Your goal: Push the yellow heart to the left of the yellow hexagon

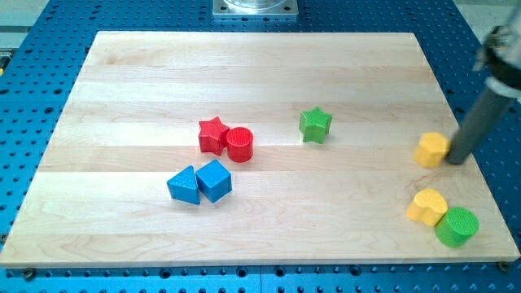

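At the bench's right edge: my tip (457,160) sat just right of the yellow hexagon (431,150), touching or nearly so.
Hand: none fitted, only a straight dark rod, so nothing opened, closed or gripped.
Yellow heart (426,206): lay toward the view's bottom right, below the hexagon, touching the green cylinder (456,226) on its lower right.
Key relation: heart lay below and slightly left of my tip, well apart; hexagon stood between my tip and the open bench to the left.
Judgement: heart needed to go up and left, so I would have had to come round to its lower right, where the cylinder crowded it.
Shapes: small matte, plastic-looking blocks, slightly ribbed tops.
Bench (244,73): pale wood planks, smooth, visible grain.
Others: red star (212,134), red cylinder (239,144), blue triangle (184,185), blue cube (214,179), green star (314,124), all well left.
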Motion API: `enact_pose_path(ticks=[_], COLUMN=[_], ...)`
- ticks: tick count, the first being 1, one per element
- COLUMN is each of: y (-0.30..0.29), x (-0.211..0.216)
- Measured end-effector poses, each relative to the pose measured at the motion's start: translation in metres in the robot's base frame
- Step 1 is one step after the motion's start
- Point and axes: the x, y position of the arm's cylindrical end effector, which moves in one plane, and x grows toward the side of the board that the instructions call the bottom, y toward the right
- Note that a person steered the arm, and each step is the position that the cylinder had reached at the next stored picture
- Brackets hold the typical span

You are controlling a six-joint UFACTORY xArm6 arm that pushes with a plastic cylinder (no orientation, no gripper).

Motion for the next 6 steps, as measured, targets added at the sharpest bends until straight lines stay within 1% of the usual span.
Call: enact_pose_path(ticks=[1,2,3,4,5,6], y=[0.072,0.086,0.003,-0.072,-0.093,-0.136], x=[0.033,0.075,0.111,0.083,0.043,0.051])
